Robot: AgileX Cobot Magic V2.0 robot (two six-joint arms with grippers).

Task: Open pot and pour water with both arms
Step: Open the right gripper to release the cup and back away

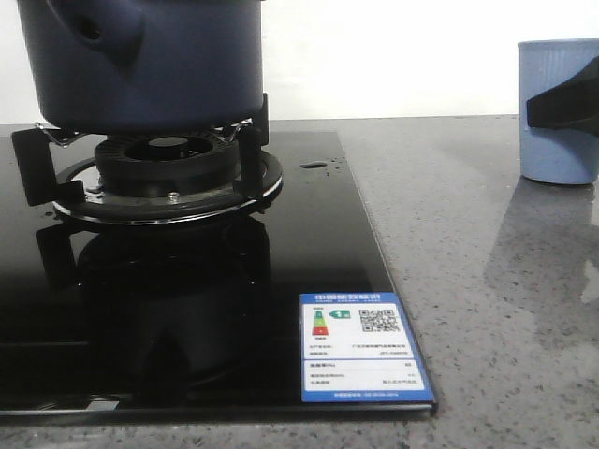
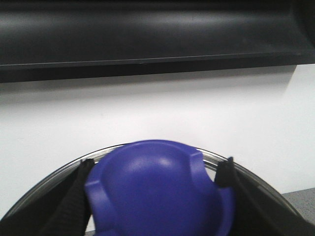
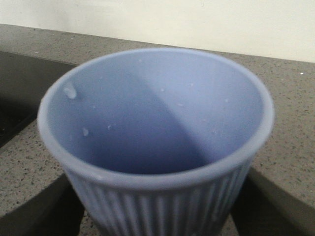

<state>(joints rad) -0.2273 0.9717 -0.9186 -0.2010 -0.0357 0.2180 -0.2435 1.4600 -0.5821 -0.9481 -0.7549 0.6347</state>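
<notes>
The dark navy pot (image 1: 150, 61) sits on the gas burner (image 1: 168, 173) at the far left; its top is cut off in the front view. In the left wrist view my left gripper (image 2: 155, 169) is shut on the blue knob (image 2: 157, 191) of the pot lid, whose metal rim (image 2: 54, 177) curves behind it. One black finger (image 2: 78, 191) presses each side of the knob. My right gripper (image 3: 157, 216) is shut around the light-blue ribbed cup (image 3: 157, 123), which stands on the counter at the right (image 1: 559, 112). One of its fingers (image 1: 562, 108) crosses the cup's side.
The black glass cooktop (image 1: 309, 243) carries a blue label (image 1: 360, 348) near its front right corner. Grey speckled counter (image 1: 487, 281) lies between the cooktop and the cup. A white wall stands behind, and a dark hood (image 2: 147, 34) hangs above the lid.
</notes>
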